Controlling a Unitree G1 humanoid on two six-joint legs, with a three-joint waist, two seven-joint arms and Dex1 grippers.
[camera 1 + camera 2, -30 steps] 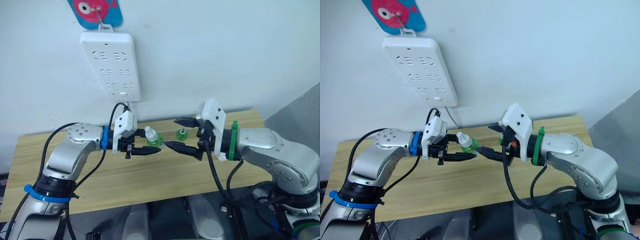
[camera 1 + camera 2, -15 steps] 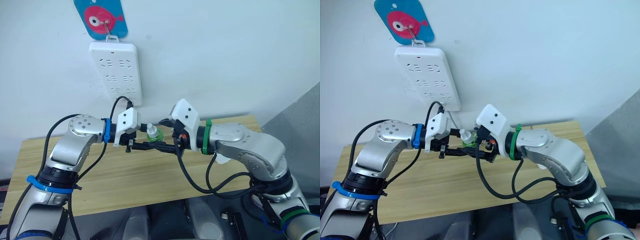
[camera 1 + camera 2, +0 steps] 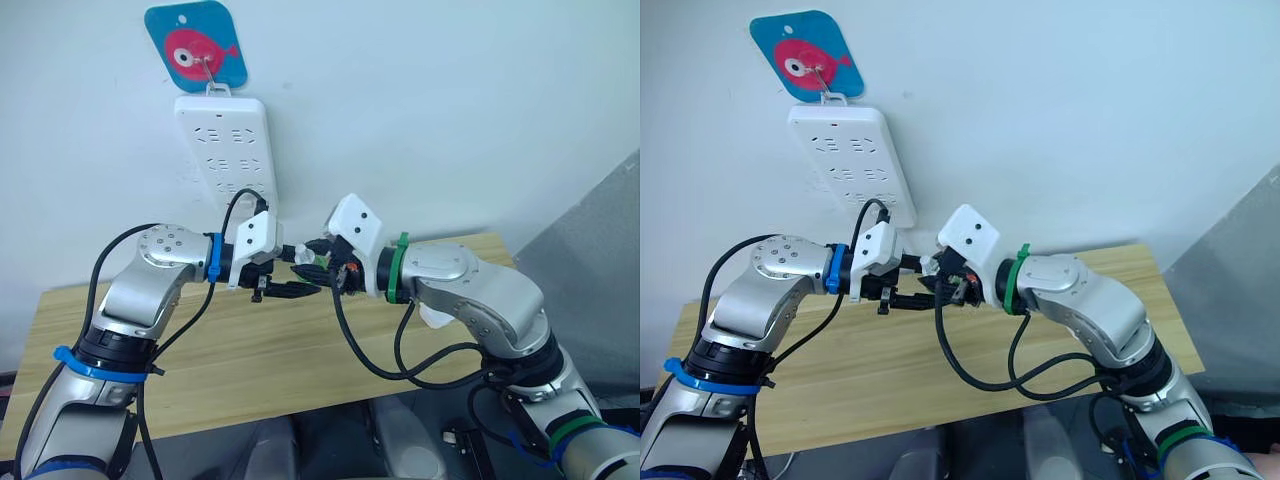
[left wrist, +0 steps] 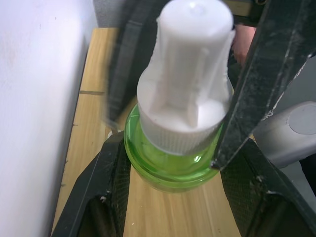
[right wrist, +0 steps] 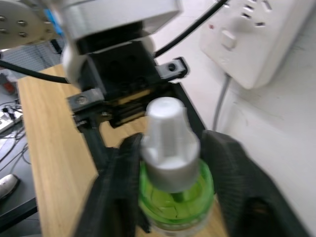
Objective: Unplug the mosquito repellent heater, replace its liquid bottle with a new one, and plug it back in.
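Above the wooden table (image 3: pixel 250 350), the left gripper (image 3: pixel 300 272) grasps a green bottle (image 4: pixel 173 170) by its body. The right gripper (image 3: pixel 322 270) has its fingers (image 4: pixel 261 79) on either side of the bottle's white cap (image 4: pixel 190 74); whether they clench it I cannot tell. A white power strip (image 3: pixel 226 150) hangs on the wall behind.

liquid bottle (image 4: pixel 170 165): showing clear green glossy plastic, light glinting along its shoulder.
bottle cap (image 4: pixel 190 74): looking like white matt plastic, ribbed down its sides.
left gripper (image 4: pixel 173 197): its fingers (image 4: pixel 111 185) appearing as black matt plastic.
right gripper (image 5: pixel 170 192): its fingers (image 5: pixel 232 177) looking like black plastic with a dull sheen.
table (image 3: pixel 250 350): showing pale wood grain, smooth and lightly satin.
power strip (image 3: pixel 226 150): appearing as smooth white plastic, faintly glossy.
wall (image 3: pixel 450 100): looking matt white and even.
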